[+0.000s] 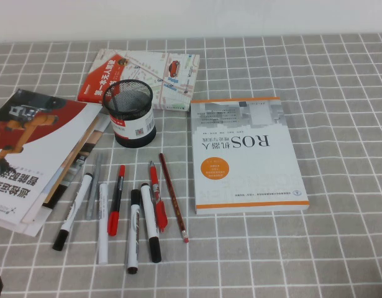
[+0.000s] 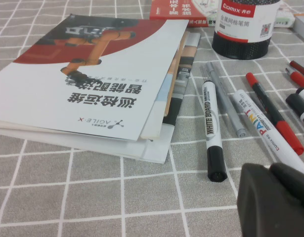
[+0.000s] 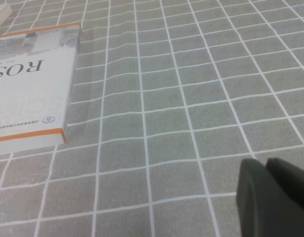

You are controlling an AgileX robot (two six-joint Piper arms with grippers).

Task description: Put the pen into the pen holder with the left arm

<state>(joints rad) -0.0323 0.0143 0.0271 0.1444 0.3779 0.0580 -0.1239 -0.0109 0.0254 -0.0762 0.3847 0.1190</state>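
Black wire mesh forms the cylindrical pen holder (image 1: 130, 113) standing in the upper left of the high view, its red-and-white label reading "Comix" beside a QR code in the left wrist view. We take the task's pen to be the slim white-barrelled marker with black cap and black end (image 1: 73, 211) lying lower left of the holder, first in a row of pens on the grey checked tablecloth (image 1: 340, 248); its barrel reads "WHITE BOARD". Its long axis runs from lower left up toward the holder, slightly tilted. Next to it lie a grey pen, then an all-white marker (image 2: 270, 138) printed "PAINT". The left gripper (image 2: 275, 200) shows only as a dark mass at the lower right of its wrist view, just near the pen's black cap; we cannot tell how its jaws stand. The right gripper (image 3: 273, 197) hangs over bare cloth beside the white "ROS" book (image 1: 248, 155), well apart from the pens, its jaws likewise unreadable. The left arm is clearly nearer.
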